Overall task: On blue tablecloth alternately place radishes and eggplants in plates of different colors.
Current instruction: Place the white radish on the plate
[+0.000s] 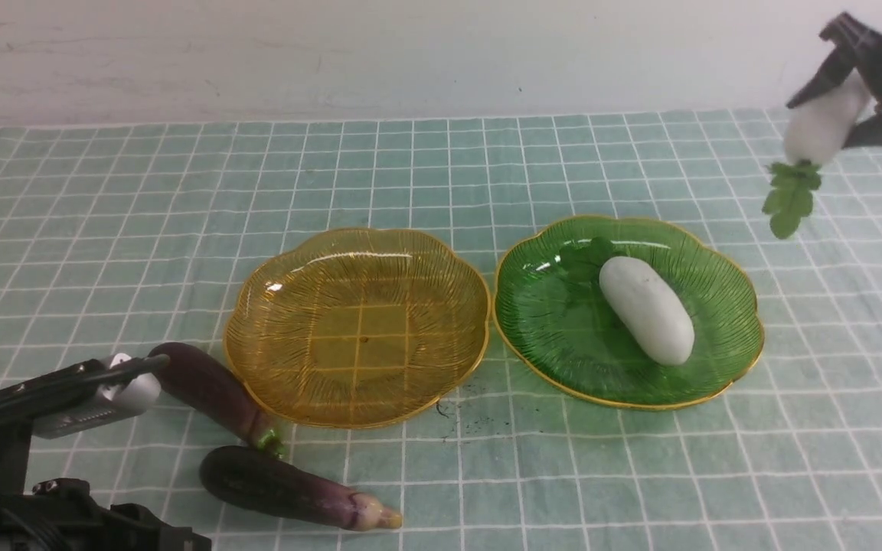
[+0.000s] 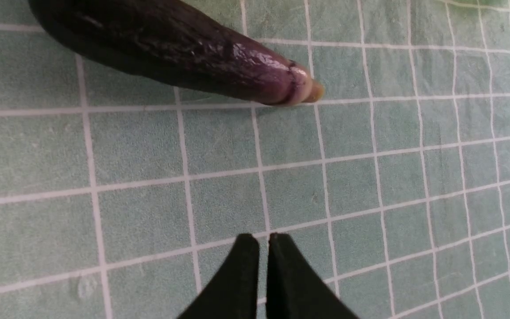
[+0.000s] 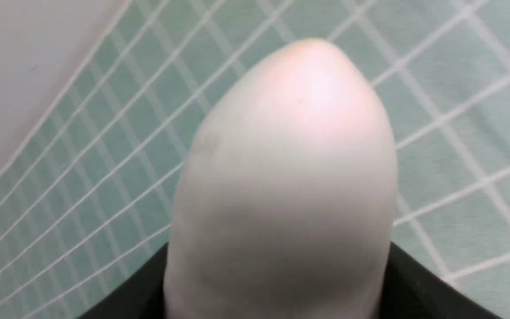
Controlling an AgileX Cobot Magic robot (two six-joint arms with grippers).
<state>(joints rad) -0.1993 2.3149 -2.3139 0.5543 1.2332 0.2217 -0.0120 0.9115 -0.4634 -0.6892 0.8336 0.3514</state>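
Note:
On the blue tablecloth (image 1: pixel 104 229) an amber-yellow plate (image 1: pixel 357 321) stands empty beside a green plate (image 1: pixel 556 329), which holds one white radish (image 1: pixel 648 310). A second radish (image 1: pixel 824 122) hangs at the far right with its green leaves dangling; my right gripper (image 1: pixel 843 103) is shut on it. Its white body (image 3: pixel 281 177) fills the right wrist view between the black fingers (image 3: pixel 419 283). Two purple eggplants lie front left: a green-tipped one (image 1: pixel 211 390) against the amber plate, a pale-tipped one (image 1: pixel 288 490) nearer me. My left gripper (image 2: pixel 264 237) is shut and empty, short of the pale-tipped eggplant (image 2: pixel 184 48).
A white wall (image 1: pixel 410 53) rises behind the table's far edge. My left arm's black and white body (image 1: pixel 66 398) covers the front left corner and part of the green-tipped eggplant. Small dark specks (image 1: pixel 479 421) lie on the cloth in front of the plates.

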